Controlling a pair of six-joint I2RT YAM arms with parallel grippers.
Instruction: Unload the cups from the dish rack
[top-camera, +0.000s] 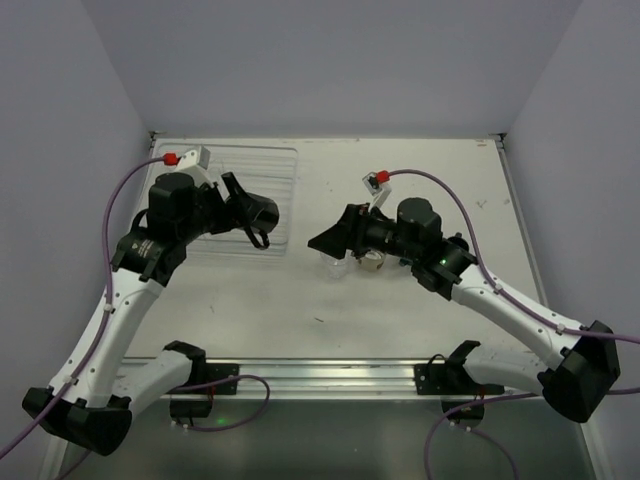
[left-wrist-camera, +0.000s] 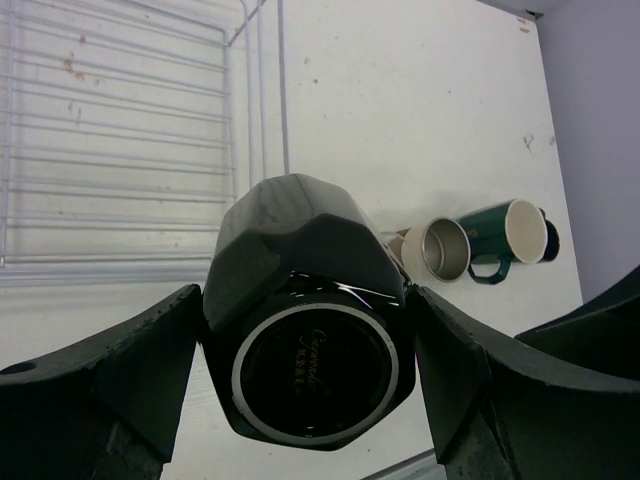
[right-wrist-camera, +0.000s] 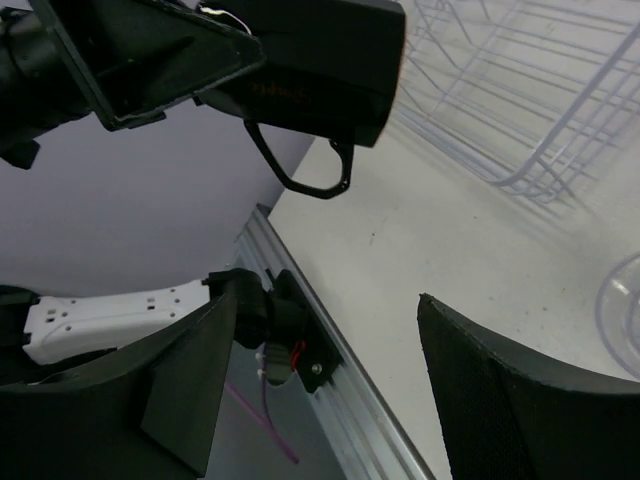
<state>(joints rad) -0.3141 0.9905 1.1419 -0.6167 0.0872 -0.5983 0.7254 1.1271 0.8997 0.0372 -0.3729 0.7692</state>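
The left gripper (top-camera: 248, 208) has its jaws pressed on the sides of the black mug (left-wrist-camera: 300, 270), lifted over the right end of the dish rack (left-wrist-camera: 120, 150): a grip across the body, likely firm enough to carry it out. The right gripper (right-wrist-camera: 330, 350) hangs wide open and empty at the middle of the worktop (top-camera: 420, 180), beside the teal mug (left-wrist-camera: 500, 240) and clear cup (top-camera: 335, 267), where unloaded cups seem to gather.
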